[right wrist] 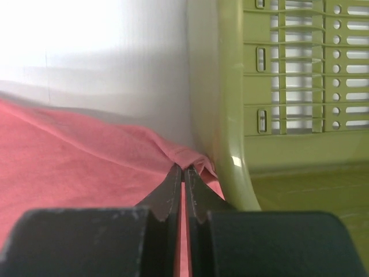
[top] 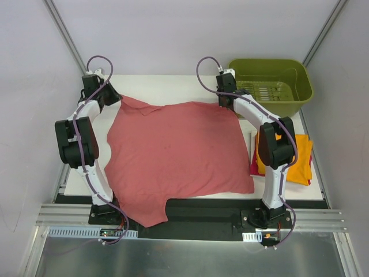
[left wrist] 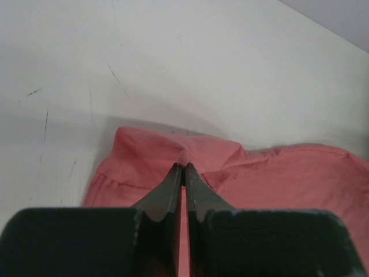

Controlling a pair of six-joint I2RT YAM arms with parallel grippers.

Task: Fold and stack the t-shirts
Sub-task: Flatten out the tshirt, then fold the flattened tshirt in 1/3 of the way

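Note:
The dusty-red t-shirt (top: pixel 176 153) lies spread across the middle of the white table, one part hanging over the near edge. My left gripper (top: pixel 115 99) is shut on its far left corner; in the left wrist view (left wrist: pixel 184 167) cloth (left wrist: pixel 190 151) is pinched between the tips. My right gripper (top: pixel 226 104) is shut on the shirt's far right corner, seen in the right wrist view (right wrist: pixel 183 168) with cloth (right wrist: pixel 86 167) bunched at the tips, next to the tub. The folded orange t-shirt (top: pixel 300 161) lies on the magenta-pink one (top: pixel 255 168) at the right.
The green tub (top: pixel 271 86) stands at the back right, its wall (right wrist: pixel 230 115) close beside my right gripper. The white table (top: pixel 161 86) shows behind the shirt. Grey walls enclose the area.

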